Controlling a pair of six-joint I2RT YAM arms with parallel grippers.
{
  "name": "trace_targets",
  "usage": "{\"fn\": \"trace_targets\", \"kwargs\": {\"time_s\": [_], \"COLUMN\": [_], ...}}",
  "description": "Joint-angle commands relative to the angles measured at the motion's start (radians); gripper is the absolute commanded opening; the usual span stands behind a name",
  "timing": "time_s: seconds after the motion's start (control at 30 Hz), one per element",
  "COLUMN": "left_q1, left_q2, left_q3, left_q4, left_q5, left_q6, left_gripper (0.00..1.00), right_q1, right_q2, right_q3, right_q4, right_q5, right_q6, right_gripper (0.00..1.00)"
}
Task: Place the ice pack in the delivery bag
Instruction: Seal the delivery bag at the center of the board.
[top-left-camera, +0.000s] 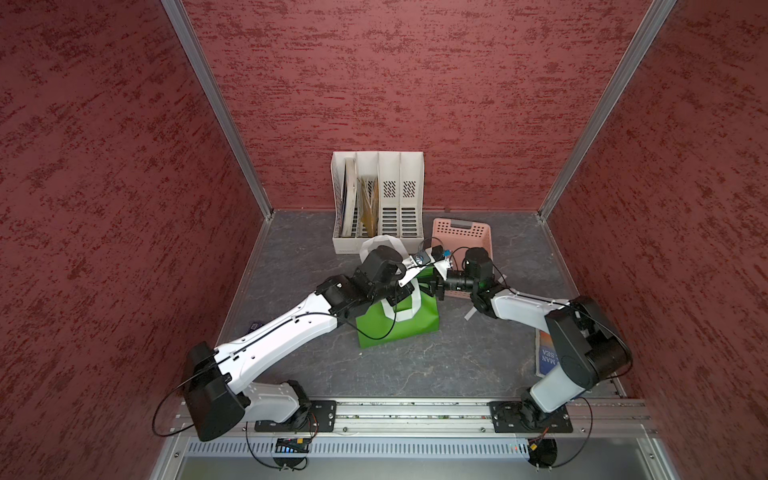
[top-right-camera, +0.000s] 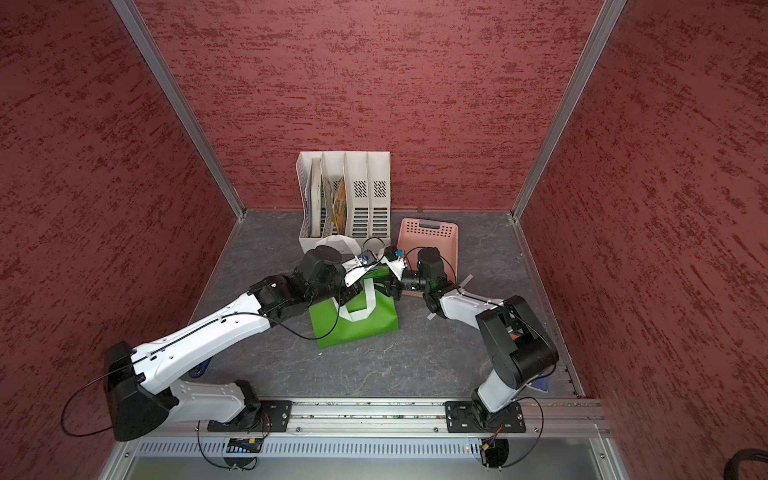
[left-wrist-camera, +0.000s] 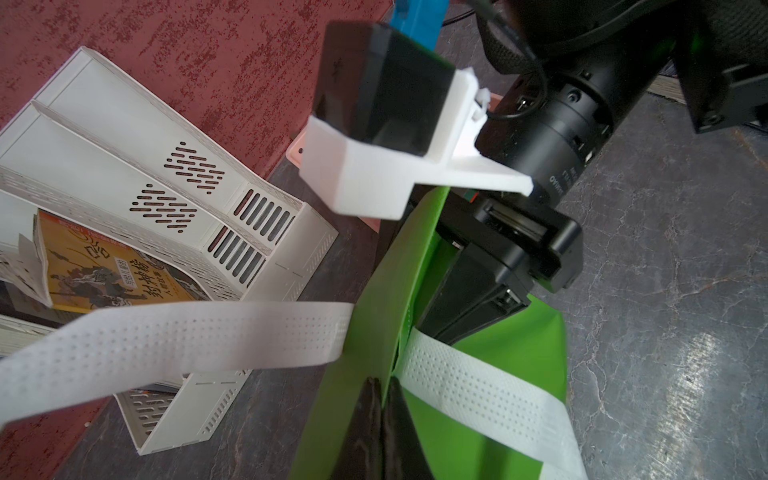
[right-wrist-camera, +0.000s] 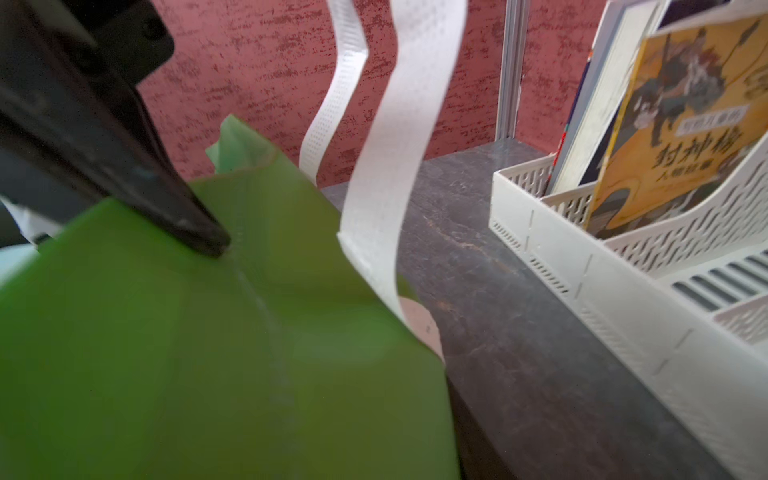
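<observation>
Green fabric at the rim of the delivery bag (top-left-camera: 399, 324) sits pinched in the closed jaws of the left gripper (left-wrist-camera: 384, 386), the right gripper (right-wrist-camera: 210, 245) presses the bag's wall near the pink basket (top-left-camera: 461, 232), its grip unclear, and what is likely the ice pack shows partly by the left arm, so packing seems wholly ahead.

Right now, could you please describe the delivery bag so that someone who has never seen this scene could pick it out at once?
Find the white file rack standing against the back wall; just in front of it, nearer the robot, is the delivery bag. It is bright green fabric with white strap handles, unlike the pink perforated basket beside it.
</observation>
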Motion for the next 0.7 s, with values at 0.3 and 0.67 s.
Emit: {"fn": "trace_targets", "kwargs": {"time_s": [0.3, 0.67], "left_q1": [-0.057, -0.091], "left_q2": [-0.069, -0.080], "left_q3": [-0.089, -0.129], "left_q4": [-0.003, 0.049], "left_q5": [0.026, -0.098], "left_q6": [-0.074, -0.086], "left_gripper": [0.03, 0.48], "right_q1": [-0.026, -0.043], "right_q2": [0.031, 0.032], "right_q3": [0.080, 0.063], "right_q4": [-0.046, 0.023], "right_q5": [-0.076, -0.136], "right_q6": [0.100, 0.215], "right_gripper": [0.09, 0.00]}}
